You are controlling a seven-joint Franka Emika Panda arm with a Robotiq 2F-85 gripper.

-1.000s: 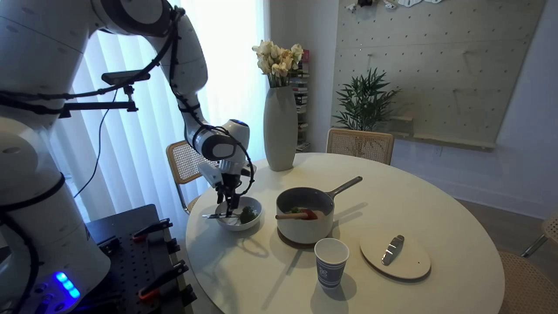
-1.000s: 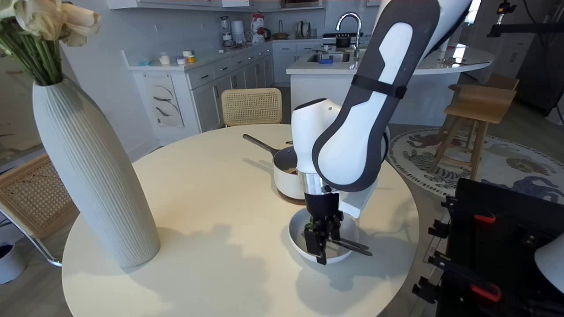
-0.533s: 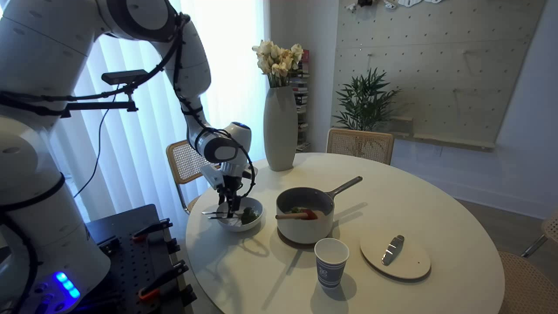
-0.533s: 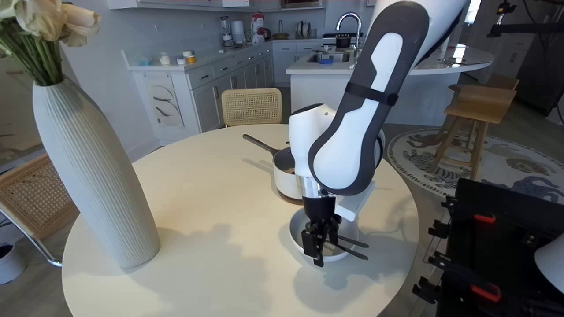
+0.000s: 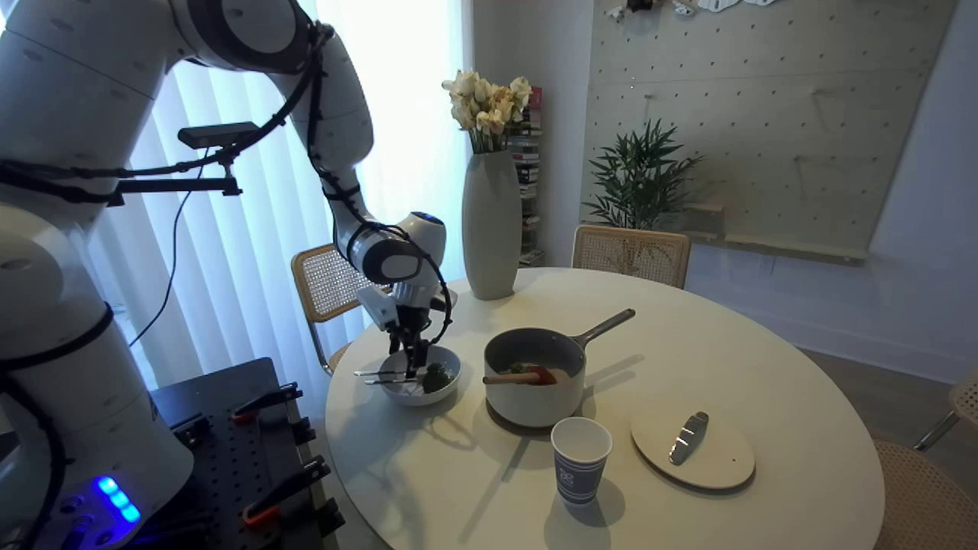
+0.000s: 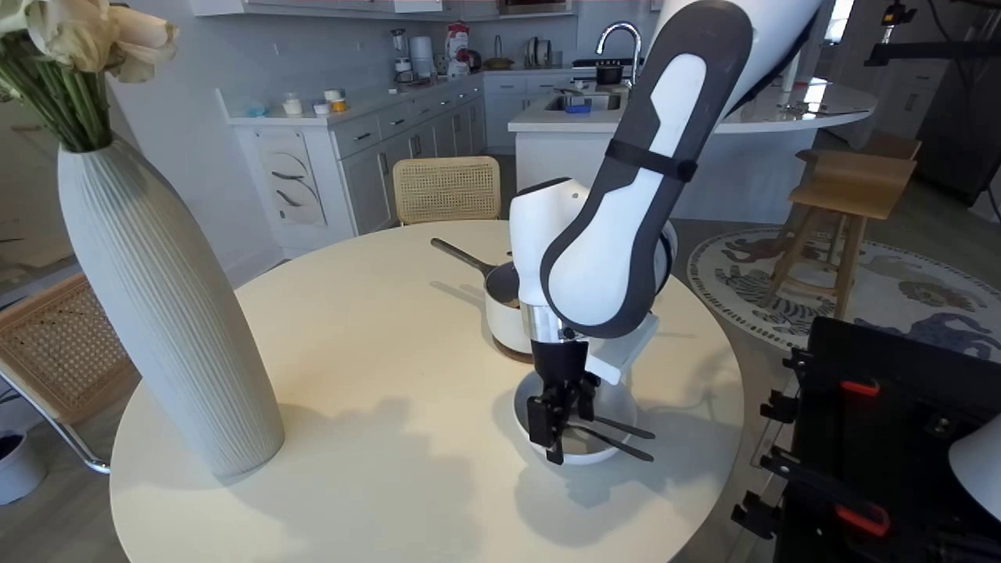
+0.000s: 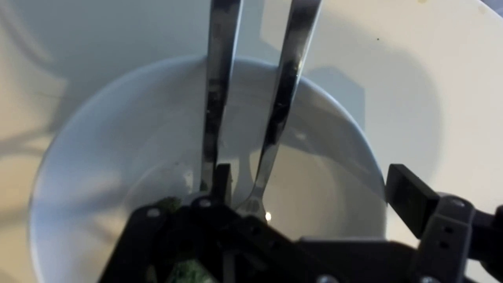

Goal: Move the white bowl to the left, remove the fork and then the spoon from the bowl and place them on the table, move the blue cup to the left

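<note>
On the white table, the white bowl holds some greenery and the fork and spoon. In the wrist view, a silver utensil flares at its lower end inside the bowl, and a second silver utensil has its end hidden behind a finger. Which is the fork and which the spoon I cannot tell. Both handles stick out over the rim. My gripper is wide open above the bowl; the flared utensil passes between its fingers, close to one, ungripped. The blue cup, white with a blue band, stands upright near the front.
Beside the bowl is a saucepan with a red-headed, wooden-handled tool in it, its long handle pointing away. A pale flat plate bears a shiny metal piece. A tall flower vase rises at the table's far side.
The fingers have spread wider and the gripper has drifted slightly away from the handle ends. The two utensil handles, close together a second ago, now lie farther apart. The bowl has hardly moved.
</note>
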